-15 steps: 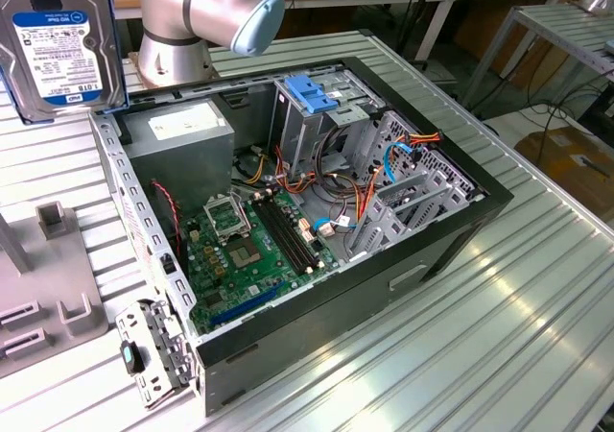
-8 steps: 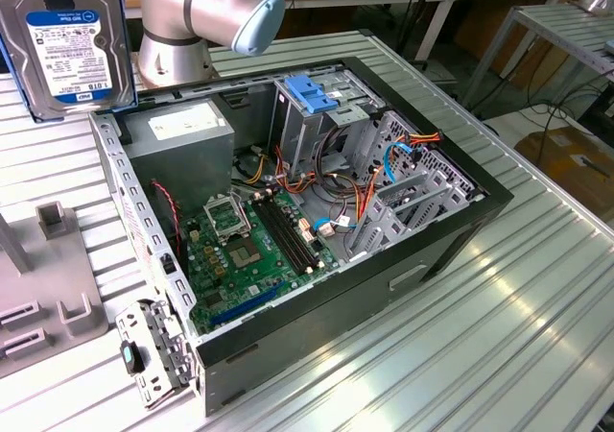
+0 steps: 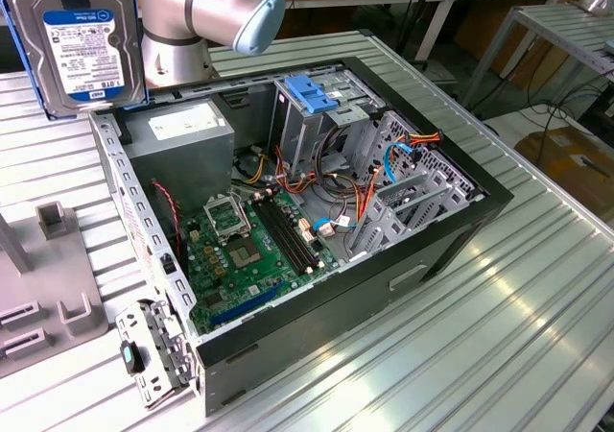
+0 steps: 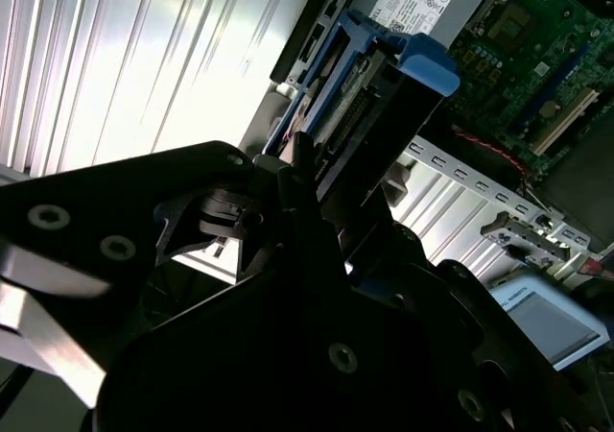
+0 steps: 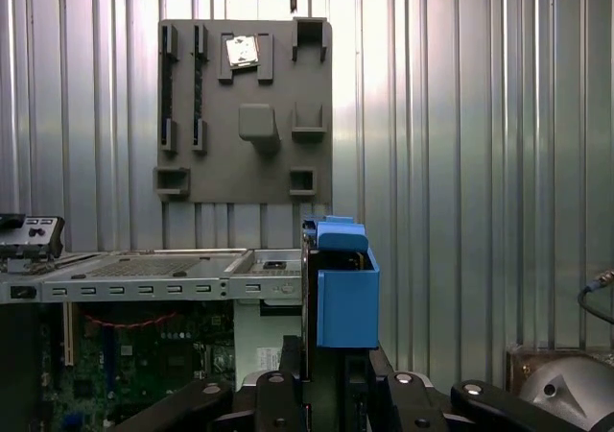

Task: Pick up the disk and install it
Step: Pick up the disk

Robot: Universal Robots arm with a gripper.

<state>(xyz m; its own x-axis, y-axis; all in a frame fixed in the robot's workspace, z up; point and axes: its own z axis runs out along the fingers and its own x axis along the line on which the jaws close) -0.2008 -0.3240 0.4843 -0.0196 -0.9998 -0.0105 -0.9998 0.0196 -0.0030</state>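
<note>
Gripper clenched on the disk, which sits edge-on between my fingers, up in the air by the open computer case's corner. I'd judge it stiff, weighty, slick-faced and shock-sensitive, so the blue-framed edges are the hold. Beyond lies the grey fixture plate.

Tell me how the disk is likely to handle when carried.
Probably stiff: the disk is a flat metal slab, upright in the exterior view without sagging. Being metal-cased, likely heavy for its size. Its smooth faces may slip; the blue plastic frame probably grips better.
</note>
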